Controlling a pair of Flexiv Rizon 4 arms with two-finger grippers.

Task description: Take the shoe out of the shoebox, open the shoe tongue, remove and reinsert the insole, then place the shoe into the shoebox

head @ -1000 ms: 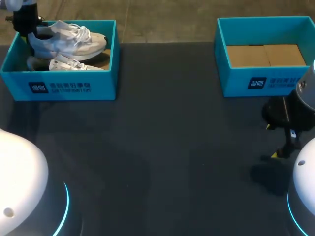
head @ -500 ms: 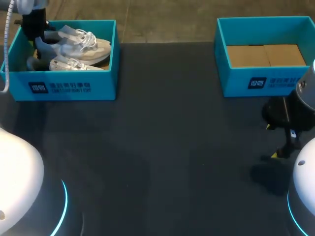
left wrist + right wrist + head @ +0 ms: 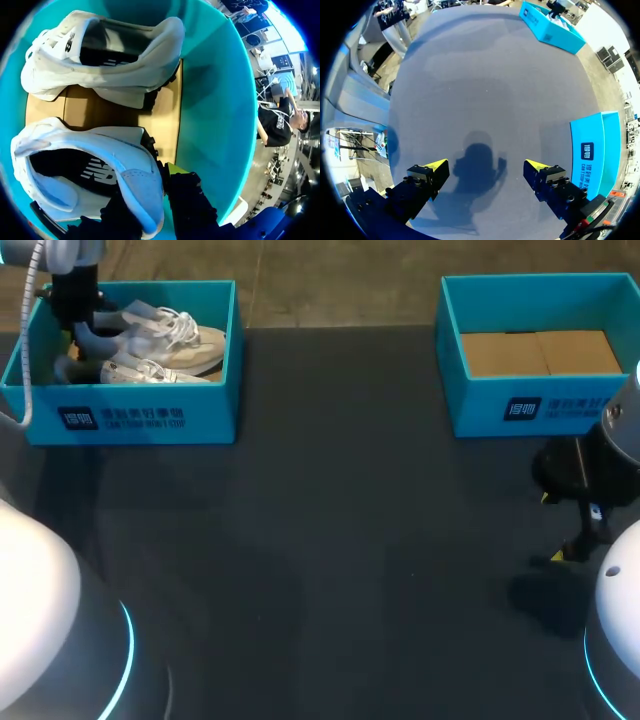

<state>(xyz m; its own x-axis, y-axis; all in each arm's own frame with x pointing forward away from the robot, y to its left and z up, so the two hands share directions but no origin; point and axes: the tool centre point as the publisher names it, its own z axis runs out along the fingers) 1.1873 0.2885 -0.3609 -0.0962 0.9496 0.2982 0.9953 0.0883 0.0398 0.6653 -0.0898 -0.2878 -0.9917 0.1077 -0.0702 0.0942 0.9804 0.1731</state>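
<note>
The left claw (image 3: 152, 192) is closed on the heel of a white shoe (image 3: 85, 170). One finger goes down inside the opening and the other presses the outside of the heel, so the heel wall is pinched between them. Only one yellow tip shows, just beside the heel. The shoe is inside the left shoebox (image 3: 150, 415), with its toe pointing away from the claw and towards the middle of the desk (image 3: 330, 540). I cannot tell whether its sole has left the cardboard floor. A second shoe (image 3: 100, 55) lies just beside it in the same box, untouched. The right claw (image 3: 485, 165) is spread wide and holds nothing. It hangs over bare desk near the right shoebox (image 3: 540, 405), which stands well apart from the left one and shows only its cardboard floor. As for progress, I judge the task to be in its very last step: the shoe is back in the box, but the claw has not yet let go of it. Only letting go of the shoe and drawing the claw back is left to do. The idle right claw will probably not be needed any more.
</note>
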